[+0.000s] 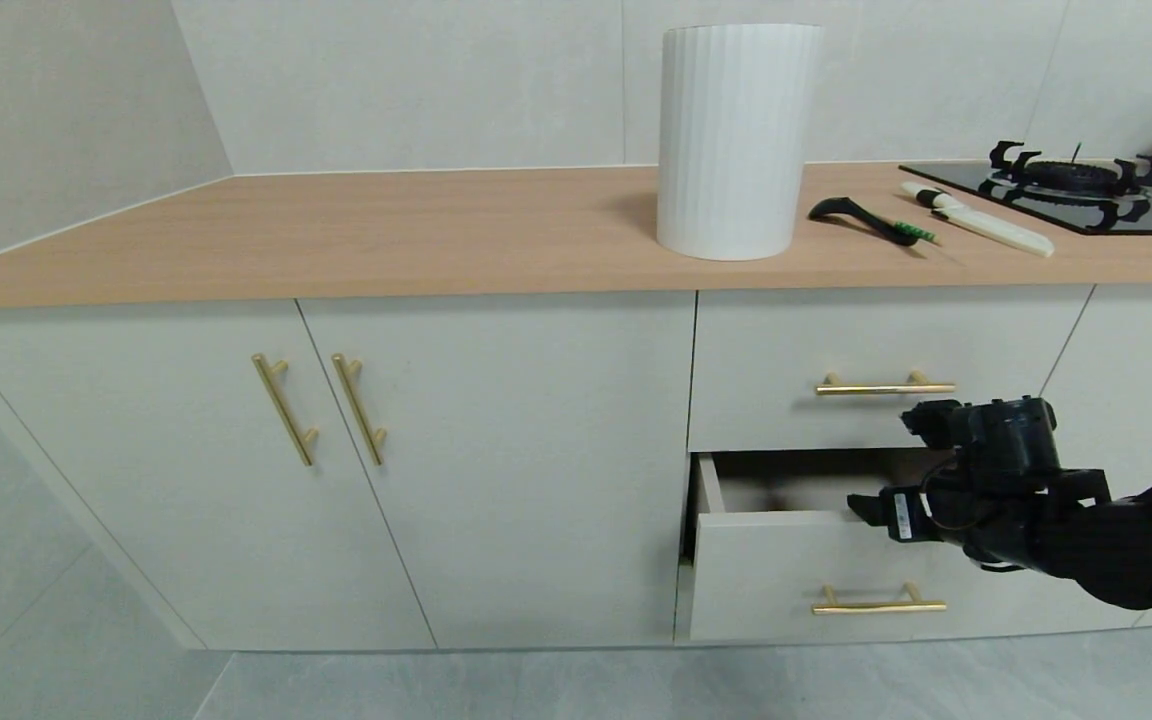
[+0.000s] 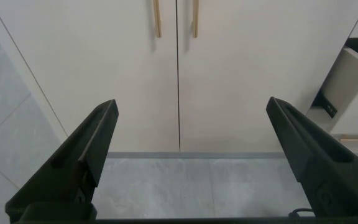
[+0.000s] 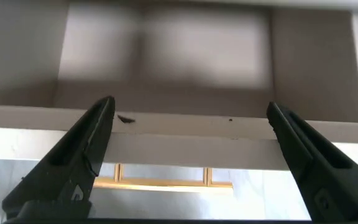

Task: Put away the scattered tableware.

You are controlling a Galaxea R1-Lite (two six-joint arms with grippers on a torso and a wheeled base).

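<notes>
Left claw (image 2: 191,104) sits low, facing the cabinet doors (image 2: 241,74), spread wide and empty. Right claw (image 1: 886,465) is also wide open with nothing in it, at the top edge of the lower drawer (image 1: 786,545), which is part-way out. Tableware is up on the bench (image 1: 386,235), well apart from the drawer: a black utensil (image 1: 871,220) and a white knife (image 1: 976,218) just beside it, near the hob (image 1: 1076,190).

Risks:
- Claw could nudge the drawer front and shut it.
- A reach for the utensil could clip the white ribbed cylinder (image 1: 736,140) nearby.
- The knife lies flat and will probably slip.

Drawer inside is pale and empty. Hob is cut off at the edge.
</notes>
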